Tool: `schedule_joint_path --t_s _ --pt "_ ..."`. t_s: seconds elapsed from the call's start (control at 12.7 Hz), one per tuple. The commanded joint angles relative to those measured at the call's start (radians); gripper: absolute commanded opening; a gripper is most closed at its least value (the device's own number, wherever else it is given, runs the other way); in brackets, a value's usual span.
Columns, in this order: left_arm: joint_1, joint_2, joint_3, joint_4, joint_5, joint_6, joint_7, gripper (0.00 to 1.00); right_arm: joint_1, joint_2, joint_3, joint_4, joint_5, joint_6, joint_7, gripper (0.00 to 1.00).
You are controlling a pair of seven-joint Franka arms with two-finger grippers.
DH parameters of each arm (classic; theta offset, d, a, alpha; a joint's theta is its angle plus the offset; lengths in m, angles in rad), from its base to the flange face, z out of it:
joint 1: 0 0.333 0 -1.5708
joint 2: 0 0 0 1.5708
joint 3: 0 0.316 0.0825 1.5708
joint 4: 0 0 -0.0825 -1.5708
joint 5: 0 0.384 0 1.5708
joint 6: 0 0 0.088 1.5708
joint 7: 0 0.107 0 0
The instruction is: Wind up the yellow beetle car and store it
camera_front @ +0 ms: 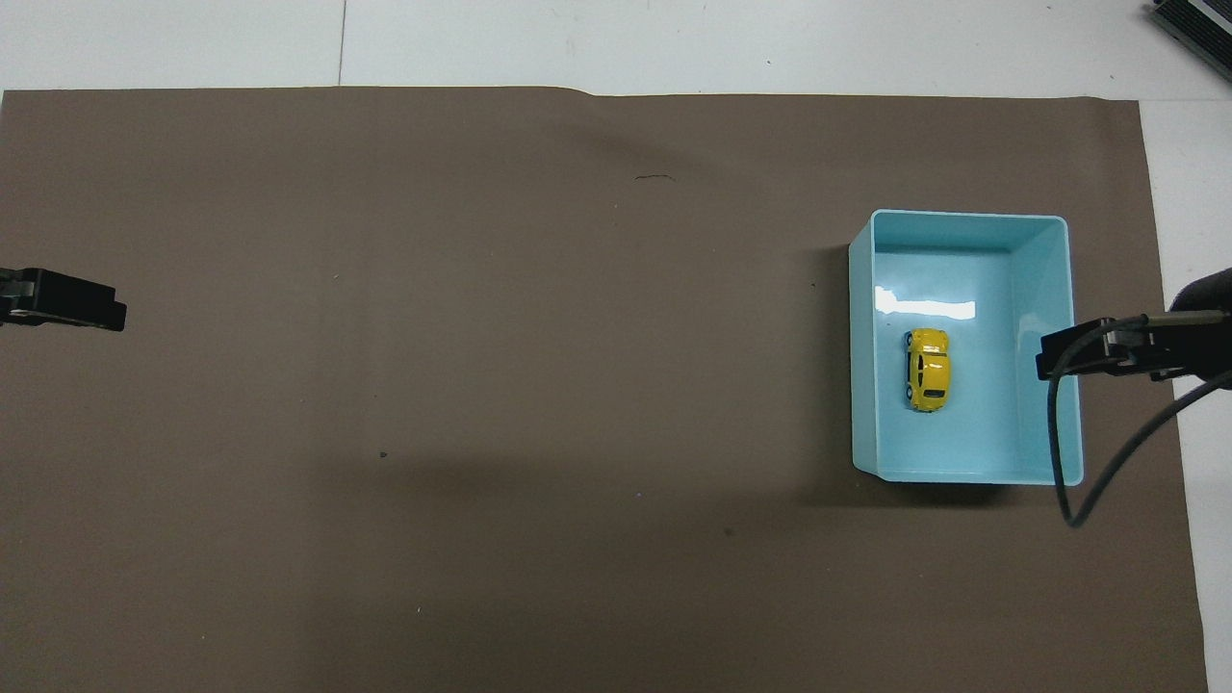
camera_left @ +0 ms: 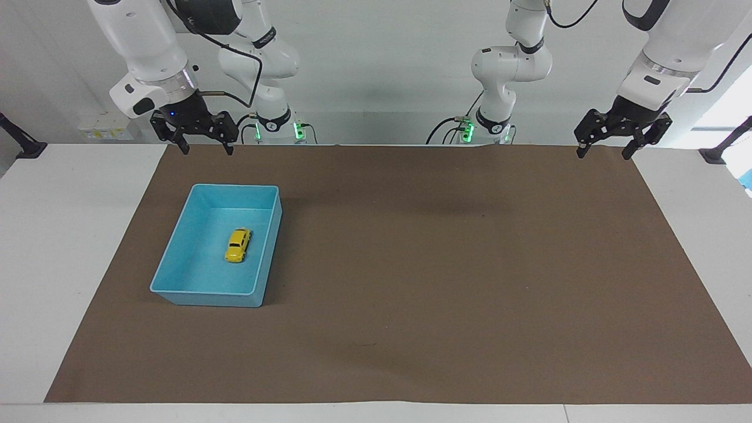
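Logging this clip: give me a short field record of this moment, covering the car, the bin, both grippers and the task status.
car: yellow beetle car on its wheels, inside the bin
bin: blue bin on the brown mat, toward the right arm's end
right gripper: open, empty, raised over the bin's outer side
left gripper: open, empty, arm waits over the middle of the mat's side at its own end
status: car looks stored; winding cannot be judged

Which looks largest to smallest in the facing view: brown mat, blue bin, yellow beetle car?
1. brown mat, which covers most of the table
2. blue bin, resting on the mat
3. yellow beetle car, lying inside the bin, far smaller than it
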Motion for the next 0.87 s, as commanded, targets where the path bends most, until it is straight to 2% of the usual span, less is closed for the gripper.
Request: schedule_joint_path --t_s 0.0,0.79 --pt "0.013 -0.007 -0.008 0.005 0.008 -0.016 0.004 1.0 0.006 0.013 0.007 0.054 -0.001 -0.048 0.009 1.0" --pt "0.013 -0.007 -0.008 0.005 0.008 -0.016 0.004 1.0 0.008 0.015 0.007 0.058 0.023 -0.022 0.006 1.0"
